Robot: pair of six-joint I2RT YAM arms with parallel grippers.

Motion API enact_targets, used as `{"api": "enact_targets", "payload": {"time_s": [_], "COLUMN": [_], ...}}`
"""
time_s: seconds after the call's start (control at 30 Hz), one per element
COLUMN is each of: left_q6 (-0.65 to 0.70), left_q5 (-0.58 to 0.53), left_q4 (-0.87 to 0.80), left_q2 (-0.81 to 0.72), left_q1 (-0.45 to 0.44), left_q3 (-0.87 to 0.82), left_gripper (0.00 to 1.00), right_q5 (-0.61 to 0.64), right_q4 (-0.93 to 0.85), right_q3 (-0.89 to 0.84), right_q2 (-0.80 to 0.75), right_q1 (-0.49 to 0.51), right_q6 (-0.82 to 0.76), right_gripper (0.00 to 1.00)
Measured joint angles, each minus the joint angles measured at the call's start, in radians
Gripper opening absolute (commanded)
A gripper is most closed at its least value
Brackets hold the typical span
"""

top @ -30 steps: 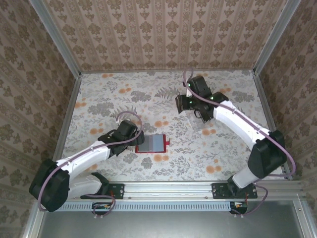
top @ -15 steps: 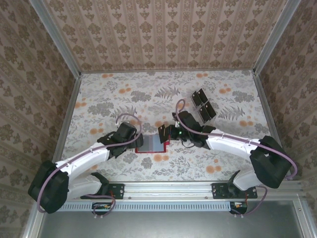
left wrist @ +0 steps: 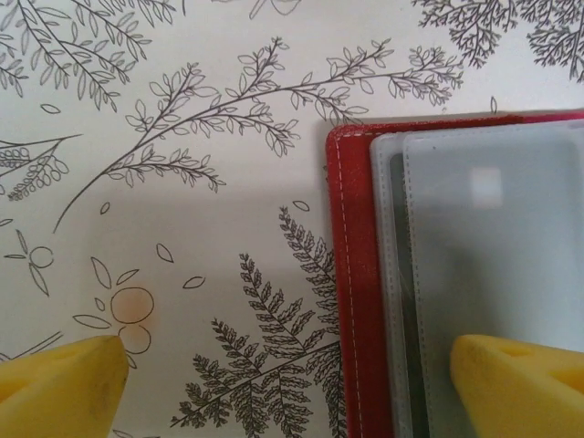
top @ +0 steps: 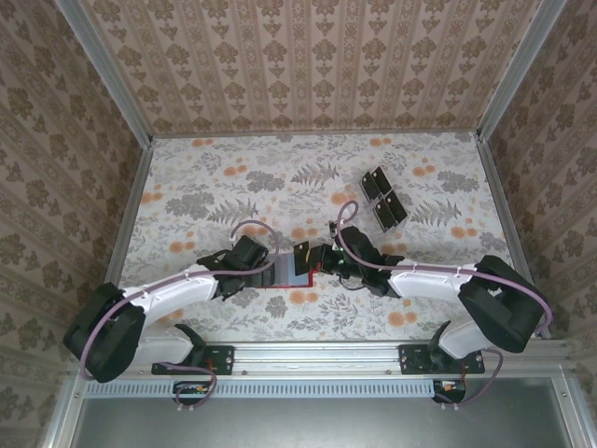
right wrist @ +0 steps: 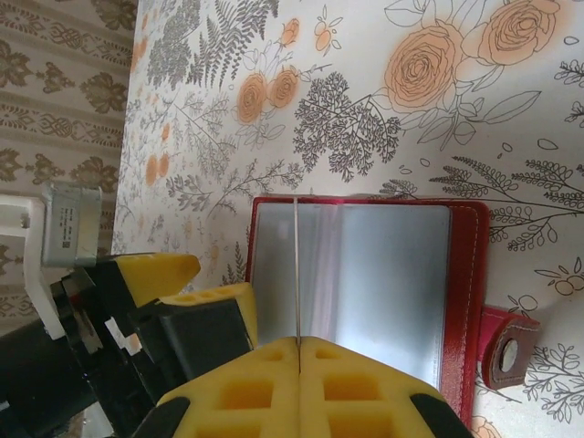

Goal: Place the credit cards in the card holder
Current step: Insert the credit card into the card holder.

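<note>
- Overhead, top external view: the card holder [top: 287, 278] lies open on the flowered table [top: 187, 187], near the front edge and between my two arms. My left gripper [top: 264, 273] sits at its left edge. My right gripper [top: 311, 259] comes in from the right, clenched on one black credit card [top: 299, 252] over the holder's far side. Gripper and card hide part of the holder. The other credit cards [top: 382, 198] lie in a small group well apart, toward the far right.
- Left wrist view: my left gripper [left wrist: 292, 392] is released, jaws wide. One yellow fingertip [left wrist: 59, 383] is over bare tablecloth, the other [left wrist: 520, 383] over the holder's clear sleeves [left wrist: 493, 255]. The holder's red stitched border [left wrist: 351, 274] runs between them. Whether the fingertip presses on the sleeve, I cannot tell.
- Right wrist view: my right gripper [right wrist: 298, 351] is closed on the credit card [right wrist: 297, 274], seen edge-on as a thin line over the sleeves, left of the holder's middle. The card holder [right wrist: 461, 274] lies open beyond it, its closure tab [right wrist: 506, 347] sticking out on the right. My left gripper [right wrist: 196, 287] stands at the holder's left edge, covering its lower left corner. Whether the card touches the sleeves, I cannot tell.
</note>
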Motion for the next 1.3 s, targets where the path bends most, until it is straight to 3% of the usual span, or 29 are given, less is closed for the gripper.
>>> {"api": "enact_targets", "payload": {"time_s": [0.5, 1.3], "left_q6": [-0.062, -0.108], "left_q5": [-0.068, -0.083], "left_q4": [-0.056, -0.059], "left_q2": [0.005, -0.001], "left_q1": [-0.021, -0.032], "left_q3": [0.009, 0.000], "left_gripper": [1.00, 1.00], "right_q5": [-0.023, -0.037], "right_q4": [0.177, 0.570], "right_q3": [-0.038, -0.099], "right_q2": [0.122, 0.308], "right_q1": [0.005, 0.053], "right_q6": [0.035, 0.080], "right_gripper": [0.00, 0.00]}}
